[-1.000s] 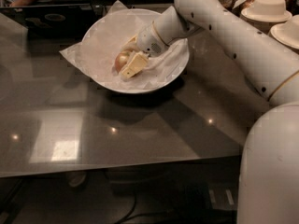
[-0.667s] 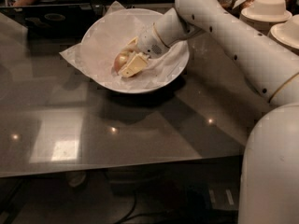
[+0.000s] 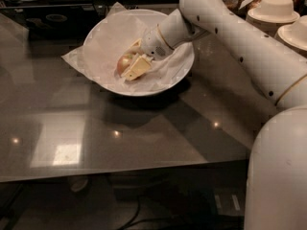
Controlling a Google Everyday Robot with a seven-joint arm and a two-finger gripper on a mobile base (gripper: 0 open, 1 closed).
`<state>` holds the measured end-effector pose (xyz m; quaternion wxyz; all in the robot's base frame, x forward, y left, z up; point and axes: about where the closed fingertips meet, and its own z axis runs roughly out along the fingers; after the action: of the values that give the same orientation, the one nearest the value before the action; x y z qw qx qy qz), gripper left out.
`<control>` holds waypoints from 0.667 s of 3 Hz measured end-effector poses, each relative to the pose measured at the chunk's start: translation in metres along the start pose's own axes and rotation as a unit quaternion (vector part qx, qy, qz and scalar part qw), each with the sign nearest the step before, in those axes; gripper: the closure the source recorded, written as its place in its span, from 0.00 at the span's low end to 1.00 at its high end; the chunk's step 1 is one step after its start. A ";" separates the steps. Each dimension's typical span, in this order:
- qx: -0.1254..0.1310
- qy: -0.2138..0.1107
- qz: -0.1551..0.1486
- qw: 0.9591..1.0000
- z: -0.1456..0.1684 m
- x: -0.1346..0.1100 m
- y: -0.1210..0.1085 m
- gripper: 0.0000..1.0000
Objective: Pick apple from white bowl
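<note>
**Control room:** Where is the pincer?

**Operator:** I have the pincer (image 3: 128, 61) down inside the white bowl (image 3: 184, 68), a little left of the bowl's middle. It is closed on the apple (image 3: 121, 64). One of its pale fingers (image 3: 137, 68) lies against the apple's near side and the other sits at its far side.

**Control room:** And the apple itself?

**Operator:** It is in the white bowl, low over the crinkled white paper (image 3: 103, 44) that lines it. I cannot tell whether it rests on the paper or hangs just clear of it.

**Control room:** What lies around the bowl?

**Operator:** My white arm (image 3: 240, 37) comes in across the bowl's right rim, with the wrist over the lining. Corners of the paper poke out past the bowl's left and far edges. The bowl stands on a glossy dark desk (image 3: 144, 147), which shows bright light reflections in front of the bowl. To the right of the bowl, beyond the arm, are stacked beige paper bowls (image 3: 273, 8). The robot's pale body (image 3: 278, 176) fills the space in front of the bowl and to its right.
</note>
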<state>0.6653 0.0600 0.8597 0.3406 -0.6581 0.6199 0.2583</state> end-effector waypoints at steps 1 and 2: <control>-0.005 -0.012 0.001 1.000 0.001 -0.005 0.002 1.00; -0.006 -0.055 -0.016 0.998 -0.014 -0.031 0.006 1.00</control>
<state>0.6553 0.0692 0.8915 0.3747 -0.6546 0.5879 0.2924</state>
